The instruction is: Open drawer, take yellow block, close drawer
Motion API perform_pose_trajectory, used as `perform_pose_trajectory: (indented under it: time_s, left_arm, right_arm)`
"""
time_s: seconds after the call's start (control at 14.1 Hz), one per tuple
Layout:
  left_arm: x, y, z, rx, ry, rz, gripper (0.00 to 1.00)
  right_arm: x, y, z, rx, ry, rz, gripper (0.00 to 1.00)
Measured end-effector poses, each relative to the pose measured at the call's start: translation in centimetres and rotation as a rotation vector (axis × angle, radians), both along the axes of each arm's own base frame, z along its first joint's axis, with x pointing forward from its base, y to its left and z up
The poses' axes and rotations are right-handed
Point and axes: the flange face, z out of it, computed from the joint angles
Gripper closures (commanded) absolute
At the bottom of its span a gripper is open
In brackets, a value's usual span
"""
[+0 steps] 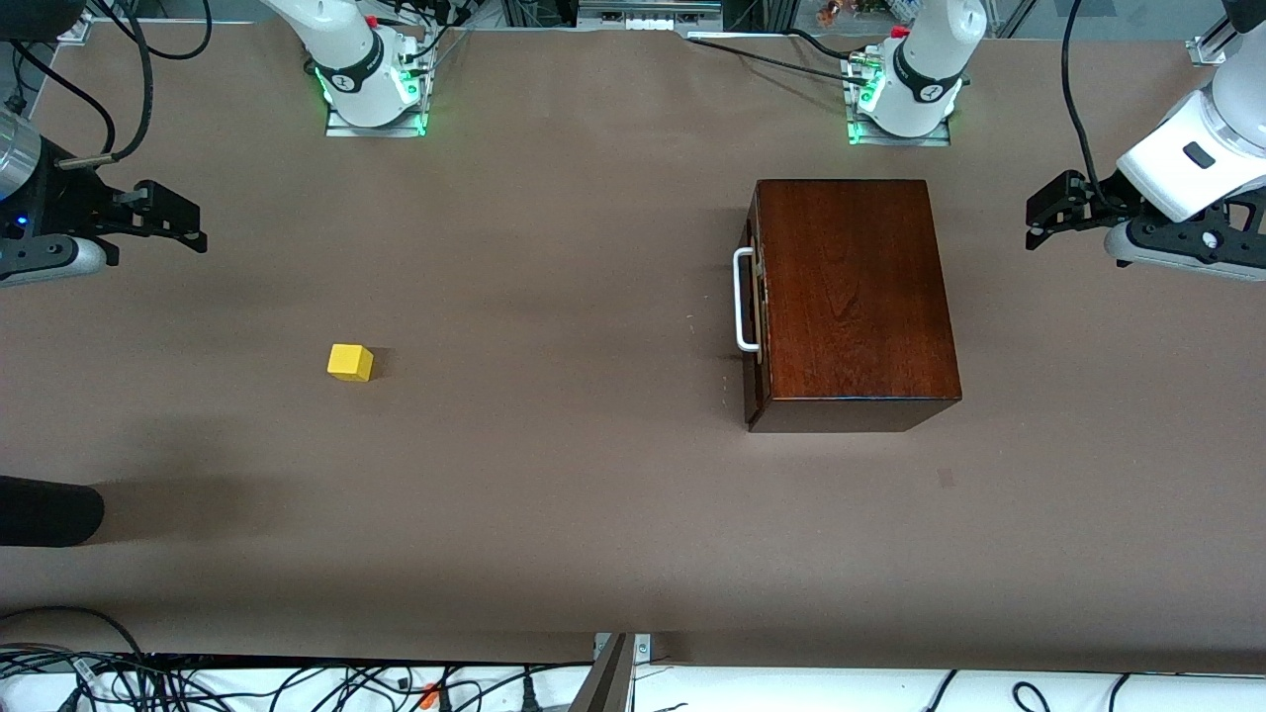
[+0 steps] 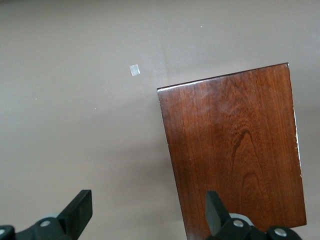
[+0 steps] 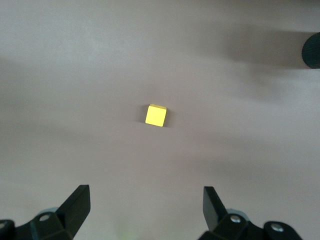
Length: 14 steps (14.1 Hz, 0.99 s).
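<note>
Brown table (image 1: 554, 514) is carrying a wooden drawer box (image 1: 851, 297) toward the left arm's end, its white handle (image 1: 744, 300) facing the right arm's end. Drawer is sitting shut, front flush. Yellow block (image 1: 350, 362) is lying out on the table toward the right arm's end, well apart from the box, slightly nearer the camera than the handle. Left gripper (image 1: 1039, 213) is hovering past the box at the left arm's end, fingers (image 2: 80, 210) spread wide, holding nothing. Right gripper (image 1: 188, 222) is hanging over the right arm's end with the block below it, fingers (image 3: 77, 205) also apart, holding nothing. Both arms are waiting. Block out and drawer shut is matching what the task would leave; whether the task did that, can't tell, so no next move is settled.
</note>
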Motion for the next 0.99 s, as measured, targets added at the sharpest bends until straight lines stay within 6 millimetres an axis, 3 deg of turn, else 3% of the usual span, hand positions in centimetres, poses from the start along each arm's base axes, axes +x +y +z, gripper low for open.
perform_pose_trajectory:
  time_s: [0.35, 0.99]
  left_arm:
    - [0.0, 1.3, -0.3, 0.003, 0.014, 0.09, 0.0]
    - [-0.1, 1.4, -0.4, 0.005, 0.023, 0.107, 0.0]
  right_arm:
    - [0.0, -0.1, 0.0, 0.0, 0.0, -0.003, 0.0]
    - [0.0, -0.2, 0.0, 0.0, 0.0, -0.003, 0.0]
